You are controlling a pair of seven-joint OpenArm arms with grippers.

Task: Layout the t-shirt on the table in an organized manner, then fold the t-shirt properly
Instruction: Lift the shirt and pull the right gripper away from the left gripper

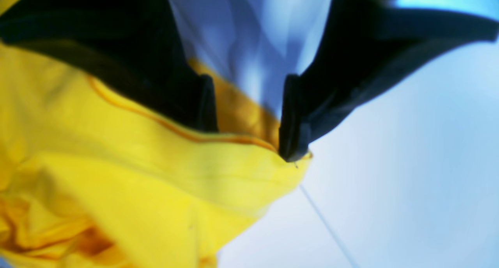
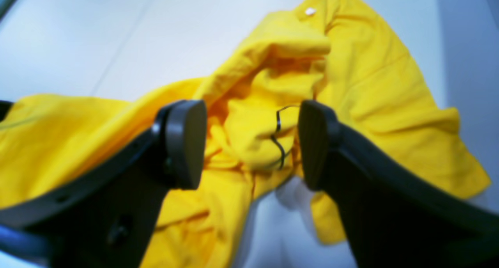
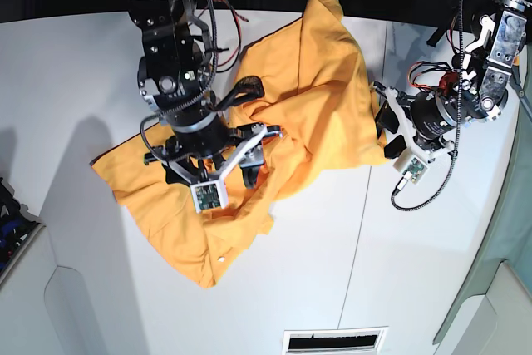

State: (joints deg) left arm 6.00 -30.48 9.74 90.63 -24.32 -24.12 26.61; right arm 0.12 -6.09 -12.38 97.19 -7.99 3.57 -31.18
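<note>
**Shirt's a crumpled heap, and only one corner of it looks handled**

So the t-shirt (image 3: 320,97) is lying on the table (image 3: 75,81), nowhere near laid out. It's a rumpled diagonal sprawl: one end reaches up toward the far edge of the table, the other trails down toward the near side, with a bunched, folded-over mess in the middle. In the right wrist view you can see the dark neckline trim (image 2: 278,137) squiggling through the wrinkles and a small white tag (image 2: 310,11) further up, so the collar is buried in the bunch rather than lying flat.

The right gripper (image 2: 251,143) hangs right over that bunched middle, jaws spread wide, cloth showing between the pads but neither pad squeezing it. My guess is it's lined up there because the collar area is the knot that needs pulling apart first.

The left gripper (image 1: 249,112) is at the shirt's side edge, by the table's thin dark seam line (image 1: 327,229). Its jaws are also apart; a hemmed corner of the fabric sits between them and touches one fingertip, but I don't see it pinched. It's blurry, so I wouldn't swear to it.

Seems like the spreading-out step is barely started. Folding is well off until that heap is flat.
</note>
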